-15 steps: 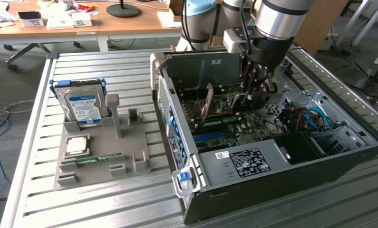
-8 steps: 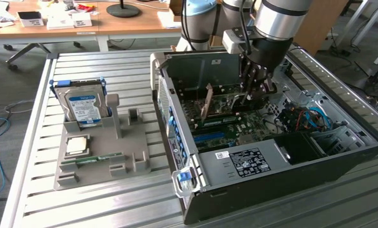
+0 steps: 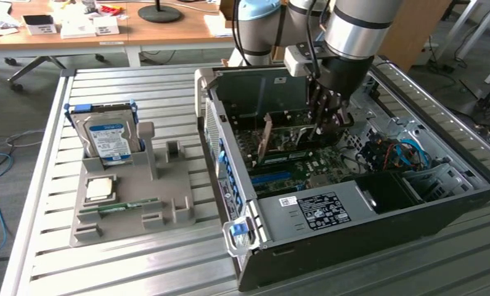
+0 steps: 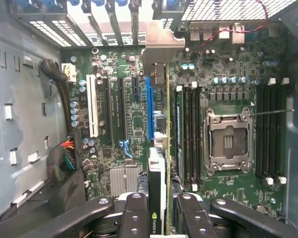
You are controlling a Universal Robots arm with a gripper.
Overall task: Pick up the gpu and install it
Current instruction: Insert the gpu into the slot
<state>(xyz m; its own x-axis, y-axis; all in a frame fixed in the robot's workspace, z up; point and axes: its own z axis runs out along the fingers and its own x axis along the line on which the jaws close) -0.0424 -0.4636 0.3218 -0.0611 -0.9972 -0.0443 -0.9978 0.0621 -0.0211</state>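
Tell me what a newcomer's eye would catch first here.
The open black computer case sits at the exterior view's right, the arm's gripper inside it shut on the flat green gpu card. At that view's left, a silver blue-labelled hard drive stands in a grey tray.

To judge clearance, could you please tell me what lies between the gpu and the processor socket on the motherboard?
In the wrist view, a bank of black memory slots lies between the gpu and the processor socket.

My slatted metal table (image 3: 105,265), on it: grey parts holder (image 3: 175,179) at nine o'clock, open computer case (image 3: 352,253) at three o'clock.
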